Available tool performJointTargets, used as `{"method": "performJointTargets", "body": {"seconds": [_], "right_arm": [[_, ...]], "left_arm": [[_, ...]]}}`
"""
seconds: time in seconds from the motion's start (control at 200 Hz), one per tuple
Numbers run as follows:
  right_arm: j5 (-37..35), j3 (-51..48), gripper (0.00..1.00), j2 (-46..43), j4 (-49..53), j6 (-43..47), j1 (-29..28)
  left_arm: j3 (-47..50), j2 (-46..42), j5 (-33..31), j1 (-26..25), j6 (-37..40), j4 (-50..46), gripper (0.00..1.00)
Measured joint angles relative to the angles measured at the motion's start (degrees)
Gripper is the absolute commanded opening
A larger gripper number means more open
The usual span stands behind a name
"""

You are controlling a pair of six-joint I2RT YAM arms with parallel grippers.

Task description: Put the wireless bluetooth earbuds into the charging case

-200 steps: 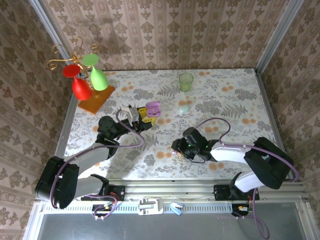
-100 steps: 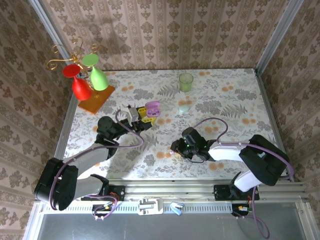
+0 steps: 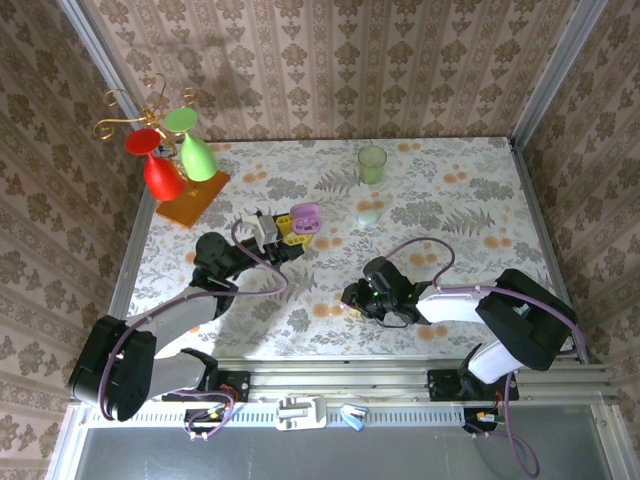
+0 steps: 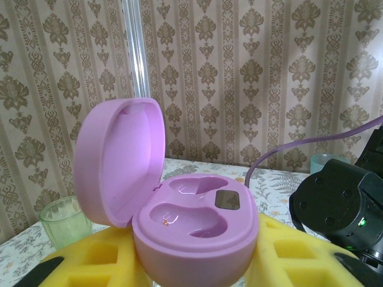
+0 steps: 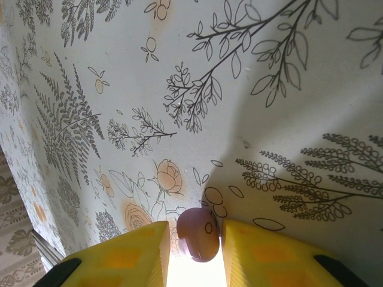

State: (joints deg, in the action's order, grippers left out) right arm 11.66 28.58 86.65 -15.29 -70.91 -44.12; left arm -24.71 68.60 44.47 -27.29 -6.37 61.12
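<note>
The right claw (image 5: 195, 250) seemingly pinches one earbud (image 5: 198, 234); the open charging case (image 4: 197, 230), gripped by the left claw (image 4: 194, 266), lies toward eleven o'clock.

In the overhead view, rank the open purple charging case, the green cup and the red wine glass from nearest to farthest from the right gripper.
Measured from the right gripper:
1. charging case, toward the back and a little left, lid open.
2. green cup, farther back, slightly to the right.
3. red wine glass, far off at the back left corner, on the orange base.
</note>
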Motion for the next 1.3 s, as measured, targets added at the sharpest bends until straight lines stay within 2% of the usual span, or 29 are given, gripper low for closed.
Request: {"method": "performJointTargets", "body": {"seconds": [0.265, 0.595, 0.835, 1.3], "right_arm": [[0.07, -0.04, 0.21, 0.9, -0.94, -0.02, -0.02], [0.92, 0.39, 0.23, 2.73, -3.32, -0.02, -0.02], [1.29, 3.54, 0.26, 3.65, 1.49, 0.87, -0.02], [2.32, 7.91, 0.2, 6.03, 5.79, 3.54, 0.02]], "left_arm": [[0.0, 0.0, -0.2, 0.0, 0.02, -0.39, 0.17], [0.02, 0.0, -0.22, 0.0, 0.09, -0.59, 0.17], [0.02, 0.0, -0.39, 0.0, 0.24, -1.22, 0.17], [0.02, 0.0, -0.59, 0.0, 0.7, -1.6, 0.17]]}}
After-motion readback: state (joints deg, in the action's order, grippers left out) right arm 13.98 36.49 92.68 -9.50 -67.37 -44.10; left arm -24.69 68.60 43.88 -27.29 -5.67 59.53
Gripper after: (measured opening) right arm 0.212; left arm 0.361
